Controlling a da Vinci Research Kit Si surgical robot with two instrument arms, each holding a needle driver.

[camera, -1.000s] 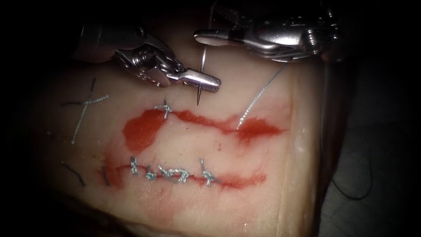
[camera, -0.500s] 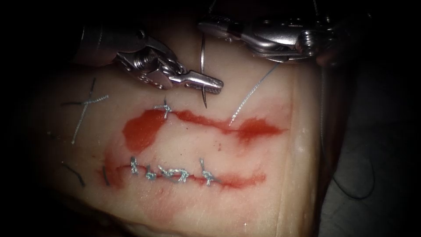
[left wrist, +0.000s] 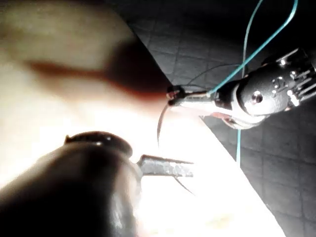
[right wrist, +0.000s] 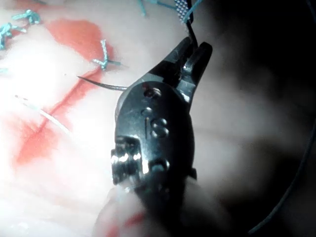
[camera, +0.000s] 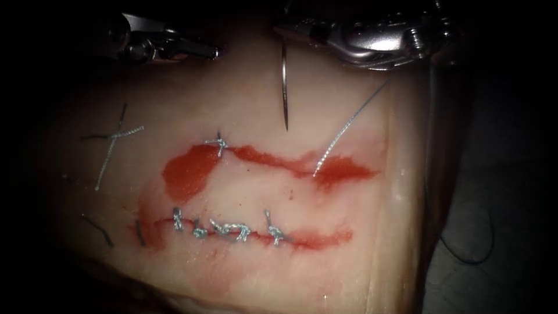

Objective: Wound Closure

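Note:
The curved needle [camera: 285, 87] hangs free above the tissue [camera: 349, 232], its tip pointing down toward the upper cut [camera: 273, 160] without touching it. My right tool [camera: 280, 30] is shut on the needle near its tail end; the same grip is seen in the left wrist view [left wrist: 173, 94] and right wrist view [right wrist: 193, 53]. My left tool [camera: 177, 40] stands apart at the upper left with its jaws spread and nothing in them. The thread [camera: 349, 122] runs from under the right tool down to a loose end over the right part of the upper cut.
The upper cut carries one knot [camera: 219, 142] and red fluid [camera: 186, 171]. The lower cut [camera: 325, 238] is closed by several knots [camera: 232, 231]. Cut thread ends [camera: 116, 145] lie on the tissue's left. A dark thread loop [camera: 471, 250] hangs off the right edge.
The right tool closed on the needle's tail end. The left tool then let go of the needle's shaft, opened and drew back up and to the left. The needle shifted slightly right.

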